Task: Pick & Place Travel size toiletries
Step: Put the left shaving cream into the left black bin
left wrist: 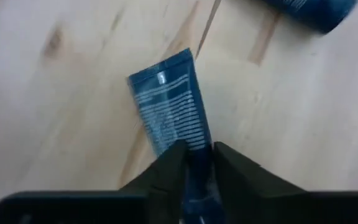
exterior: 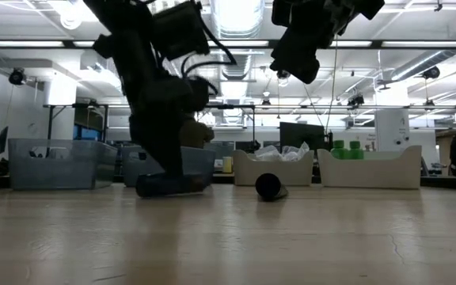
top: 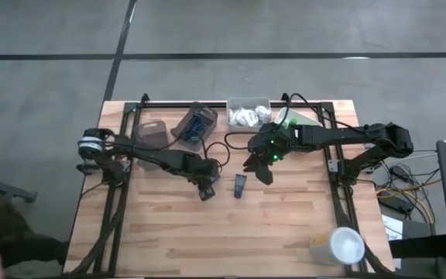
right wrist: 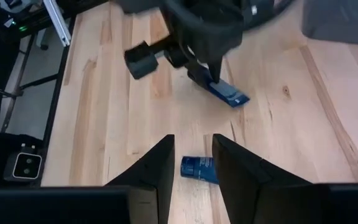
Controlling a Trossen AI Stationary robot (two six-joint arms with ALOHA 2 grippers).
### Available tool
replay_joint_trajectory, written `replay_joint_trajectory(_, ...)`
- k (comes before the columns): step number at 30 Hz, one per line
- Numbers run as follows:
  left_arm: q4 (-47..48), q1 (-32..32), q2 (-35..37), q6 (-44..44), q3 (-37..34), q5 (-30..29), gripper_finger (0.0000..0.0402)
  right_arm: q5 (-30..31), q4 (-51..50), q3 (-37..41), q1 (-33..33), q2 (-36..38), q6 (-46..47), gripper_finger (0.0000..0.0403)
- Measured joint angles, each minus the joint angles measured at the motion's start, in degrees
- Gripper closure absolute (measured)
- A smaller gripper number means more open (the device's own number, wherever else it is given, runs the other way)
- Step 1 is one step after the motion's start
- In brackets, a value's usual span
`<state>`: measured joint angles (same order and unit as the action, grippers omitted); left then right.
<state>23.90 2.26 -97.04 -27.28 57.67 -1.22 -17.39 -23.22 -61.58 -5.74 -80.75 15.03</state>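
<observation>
Two dark blue flat tubes lie on the wooden table. My left gripper (top: 205,191) is down on one tube (left wrist: 169,106), fingers closed in on its sides; its crimped end (left wrist: 160,65) points away from the fingers. The other tube (top: 240,185) lies loose a little to the right and shows end-on in the low view (exterior: 270,187). My right gripper (right wrist: 191,163) hangs open well above the table, over the loose tube (right wrist: 197,168), holding nothing. My left gripper pinches the tube between its two fingers at the end opposite the crimp (left wrist: 195,148). The fingers come from above, slanting down, one on each long side of the tube. The tube lies flat on the table.
Along the far edge stand a grey bin (top: 152,132), a bin with dark blue items (top: 196,124), a tray of white packets (top: 248,115) and a tray with green bottles (top: 299,120). A white cup (top: 339,246) stands at the near right corner.
</observation>
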Motion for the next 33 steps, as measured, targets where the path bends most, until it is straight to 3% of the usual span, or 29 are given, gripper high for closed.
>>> replay_joint_trajectory(7,-0.4,-0.3,4.2,2.8,0.0,-0.3,0.0390,1.0,2.6,0.1,0.3,0.0,-0.8,0.0323)
replay_joint_trajectory(13,-0.5,-0.7,6.6,4.8,0.0,0.6,0.0395,0.9,3.9,0.7,0.5,0.0,-7.6,0.0340)
replay_joint_trajectory(17,-1.5,-0.7,9.3,7.3,0.0,5.0,0.0398,0.0,6.3,2.0,0.6,0.0,-12.9,0.0338)
replay_joint_trajectory(24,-5.5,-0.7,17.5,14.1,0.1,13.8,0.0399,-1.1,11.3,4.8,0.7,0.0,-19.7,0.0272)
replay_joint_trajectory(33,-11.4,-1.1,24.3,13.7,0.1,14.2,0.0400,-1.2,25.8,4.8,2.0,0.0,-18.9,0.0171)
